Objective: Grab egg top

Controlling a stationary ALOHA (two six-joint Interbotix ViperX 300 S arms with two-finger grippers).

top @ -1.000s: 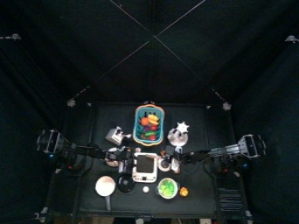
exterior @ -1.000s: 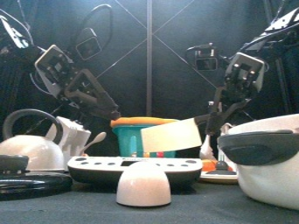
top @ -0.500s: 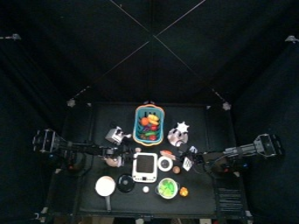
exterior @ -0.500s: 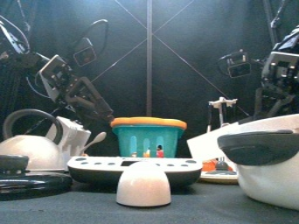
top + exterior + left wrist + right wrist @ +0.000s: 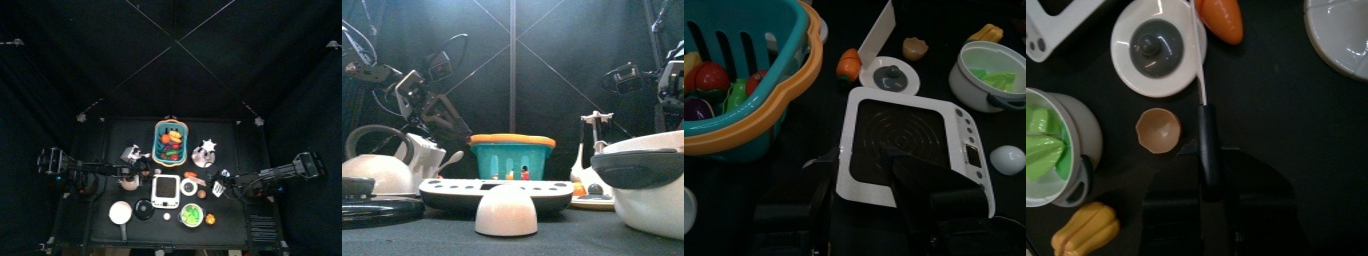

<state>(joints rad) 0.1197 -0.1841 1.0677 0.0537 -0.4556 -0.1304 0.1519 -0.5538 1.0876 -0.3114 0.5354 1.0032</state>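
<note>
The egg top is a small white dome. It sits at the table's front [image 5: 506, 210], left of the green bowl in the top view [image 5: 143, 208], and shows in the left wrist view [image 5: 1006, 157]. My left gripper [image 5: 866, 165] hangs open and empty beside the white scale [image 5: 905, 130], at its back left corner, short of the egg top. It is left of the scale in the top view [image 5: 132, 181]. My right gripper [image 5: 1207, 150] is shut on a black-handled knife [image 5: 1203, 90], seen edge-on, beside a brown egg half [image 5: 1157, 130]. The blade also shows in the left wrist view [image 5: 879, 34].
A teal basket of fruit [image 5: 171, 141] stands at the back. A bowl of greens [image 5: 194, 213] is at the front right. A round lid [image 5: 1157, 43] and a carrot [image 5: 1221, 17] lie near the right gripper. A white kettle [image 5: 376, 172] and a pot [image 5: 643, 195] flank the front.
My right arm has drawn back to the right, carrying the knife away from the basket. My left arm has shifted a little toward the basket.
</note>
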